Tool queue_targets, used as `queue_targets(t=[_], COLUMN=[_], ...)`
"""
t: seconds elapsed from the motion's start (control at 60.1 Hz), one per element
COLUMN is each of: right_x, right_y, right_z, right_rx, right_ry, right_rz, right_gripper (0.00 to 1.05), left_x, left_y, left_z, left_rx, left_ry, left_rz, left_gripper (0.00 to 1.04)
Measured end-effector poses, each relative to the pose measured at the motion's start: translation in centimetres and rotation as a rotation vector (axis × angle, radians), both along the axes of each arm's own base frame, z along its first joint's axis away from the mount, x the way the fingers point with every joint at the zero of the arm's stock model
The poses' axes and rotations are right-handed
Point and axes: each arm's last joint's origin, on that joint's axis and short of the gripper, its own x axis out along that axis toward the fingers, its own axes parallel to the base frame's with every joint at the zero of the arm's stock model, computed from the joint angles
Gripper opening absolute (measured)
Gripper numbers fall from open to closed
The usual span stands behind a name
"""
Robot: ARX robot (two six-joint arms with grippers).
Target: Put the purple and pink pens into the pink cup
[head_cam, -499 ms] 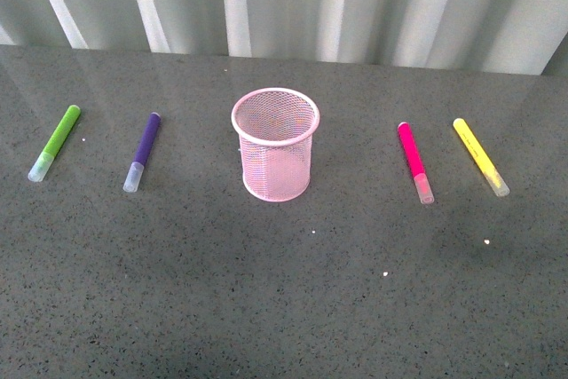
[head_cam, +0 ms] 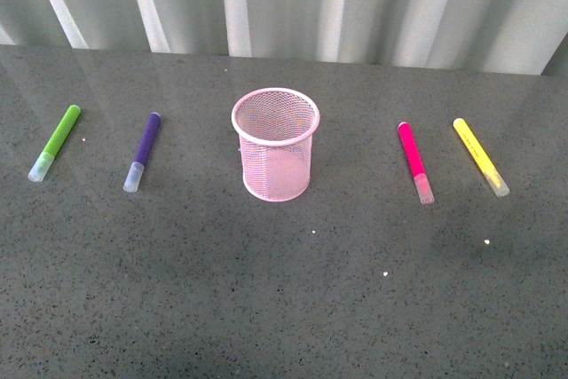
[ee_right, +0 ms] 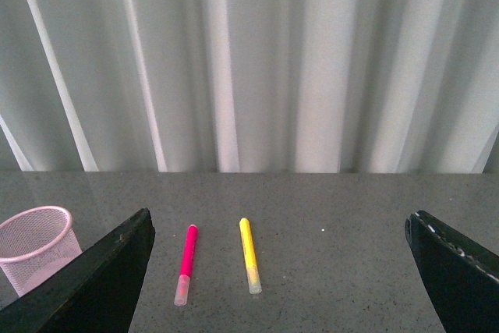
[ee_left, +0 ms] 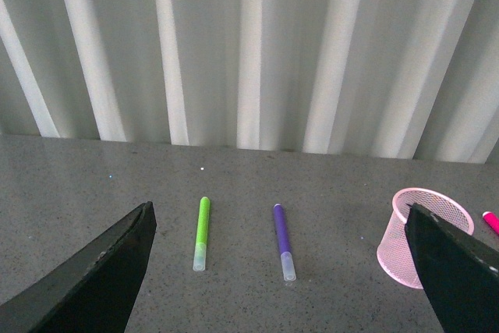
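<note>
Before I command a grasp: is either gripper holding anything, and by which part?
Nothing. Left gripper and right gripper are open and empty; purple pen and pink pen lie untouched.

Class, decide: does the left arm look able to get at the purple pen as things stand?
Probably yes: the left gripper is open, and the purple pen lies flat, clear of the green marker and pink cup.

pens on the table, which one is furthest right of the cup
The yellow pen, outermost on the right. The pink pen lies between it and the pink cup; the purple pen and green pen lie on the cup's left.
</note>
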Motion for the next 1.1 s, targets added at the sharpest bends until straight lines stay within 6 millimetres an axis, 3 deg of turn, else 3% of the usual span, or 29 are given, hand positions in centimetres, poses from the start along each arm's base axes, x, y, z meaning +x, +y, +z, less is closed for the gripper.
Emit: queue_targets(t=[1.048, 1.098], right_x=[0.00, 0.00], right_y=[0.00, 0.00], right_z=[0.00, 0.00], right_rx=[0.000, 0.000], right_ry=[0.000, 0.000], right_rz=[0.000, 0.000], right_gripper=[0.98, 0.98], left_x=[0.00, 0.06], left_y=[0.00, 0.03], left_z=[0.00, -0.19], left_rx=[0.000, -0.042], left_ry=[0.000, 0.102], left_rz=[0.000, 0.085], left_gripper=[0.98, 0.98])
